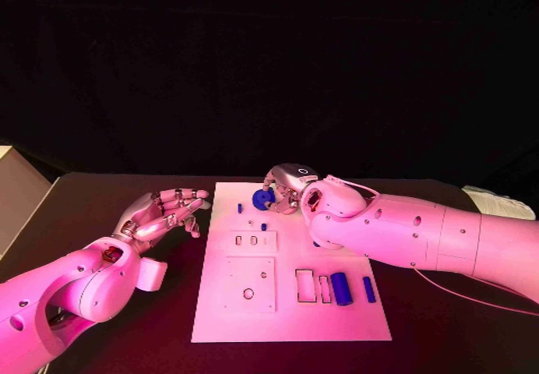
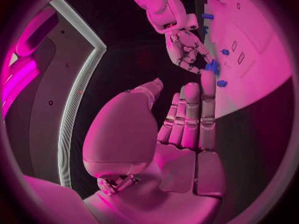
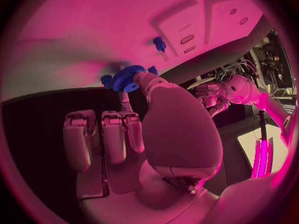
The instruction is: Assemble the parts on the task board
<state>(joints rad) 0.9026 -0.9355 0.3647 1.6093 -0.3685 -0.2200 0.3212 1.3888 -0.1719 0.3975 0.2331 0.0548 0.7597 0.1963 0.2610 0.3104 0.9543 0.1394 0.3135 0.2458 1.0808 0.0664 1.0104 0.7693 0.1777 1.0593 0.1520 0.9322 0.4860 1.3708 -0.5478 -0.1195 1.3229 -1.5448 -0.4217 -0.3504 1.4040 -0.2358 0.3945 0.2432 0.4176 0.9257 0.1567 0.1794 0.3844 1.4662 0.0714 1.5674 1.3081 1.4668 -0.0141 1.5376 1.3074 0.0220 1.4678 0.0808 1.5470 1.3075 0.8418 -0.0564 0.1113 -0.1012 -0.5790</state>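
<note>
The white task board (image 1: pixel 287 315) lies in the middle of the black table. At its far edge my right hand (image 1: pixel 290 185) pinches a blue gear (image 1: pixel 264 199) between thumb and a finger, just above the board; the right wrist view shows the gear (image 3: pixel 127 77) at the fingertips, with the other fingers curled. My left hand (image 1: pixel 167 212) hovers open beside the board's far left corner, fingers (image 2: pixel 190 114) straight and together, holding nothing. A small blue peg (image 1: pixel 239 208) and a blue stub (image 1: pixel 264 227) stand on the board. A blue cylinder (image 1: pixel 340 288) and a thin blue bar (image 1: pixel 368 289) lie near its right side.
Raised white blocks with slots (image 1: pixel 253 241) and a hole (image 1: pixel 248 293) sit on the board's left half, and rectangular cut-outs (image 1: pixel 304 285) lie beside the cylinder. A beige box (image 1: pixel 17 195) stands at the table's left edge. Papers (image 1: pixel 500 202) lie at the far right.
</note>
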